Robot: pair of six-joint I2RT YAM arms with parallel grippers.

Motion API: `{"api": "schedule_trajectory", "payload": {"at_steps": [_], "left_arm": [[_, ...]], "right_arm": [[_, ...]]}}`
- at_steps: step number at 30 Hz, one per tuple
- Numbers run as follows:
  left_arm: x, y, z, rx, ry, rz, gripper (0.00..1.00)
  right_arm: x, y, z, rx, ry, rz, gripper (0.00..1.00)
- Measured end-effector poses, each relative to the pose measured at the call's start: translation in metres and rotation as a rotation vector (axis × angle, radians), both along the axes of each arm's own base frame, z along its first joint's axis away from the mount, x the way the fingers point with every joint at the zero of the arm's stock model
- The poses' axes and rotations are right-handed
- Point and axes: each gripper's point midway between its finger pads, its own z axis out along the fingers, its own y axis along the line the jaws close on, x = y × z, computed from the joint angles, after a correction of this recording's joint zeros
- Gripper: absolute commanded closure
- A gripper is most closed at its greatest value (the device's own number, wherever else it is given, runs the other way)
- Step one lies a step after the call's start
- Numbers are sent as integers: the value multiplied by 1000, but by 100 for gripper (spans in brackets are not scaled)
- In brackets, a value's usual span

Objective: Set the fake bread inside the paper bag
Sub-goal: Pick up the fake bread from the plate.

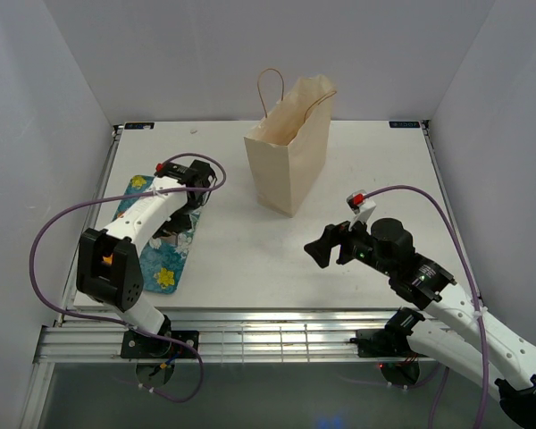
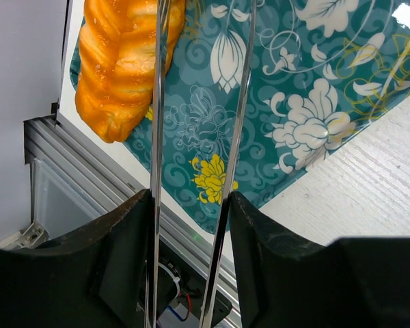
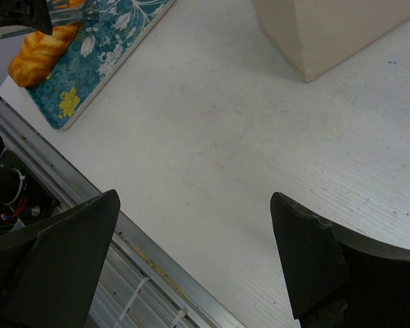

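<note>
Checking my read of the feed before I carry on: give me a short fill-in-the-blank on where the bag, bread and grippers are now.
1. The paper bag stands ___ on the table, mouth open.
2. The left gripper hangs over the teal floral ___, where the braided loaf lies.
3. The right gripper hovers over the table, jaws wide, holding ___.
Missing words: upright; tray; nothing.
</note>
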Motion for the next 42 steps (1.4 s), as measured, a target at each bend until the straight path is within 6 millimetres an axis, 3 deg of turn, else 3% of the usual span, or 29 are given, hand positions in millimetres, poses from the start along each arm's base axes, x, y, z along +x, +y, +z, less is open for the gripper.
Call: {"api": "schedule_trajectory", "payload": {"at_steps": [8,23,36,42], "left_arm": [[5,14,9,1,-12,29,44],[21,11,30,-20,-74,5,44],[13,38,32,-10,-65,73,40],[13,41,30,-9,-55,85,40]], "right_arm": [[1,-2,1,-5,-11,-13,3],[1,-1,1,-10,-16,-16,3],[0,-1,1,-13,-19,-11,3],[1,-1,1,-17,-26,-13,3]]}}
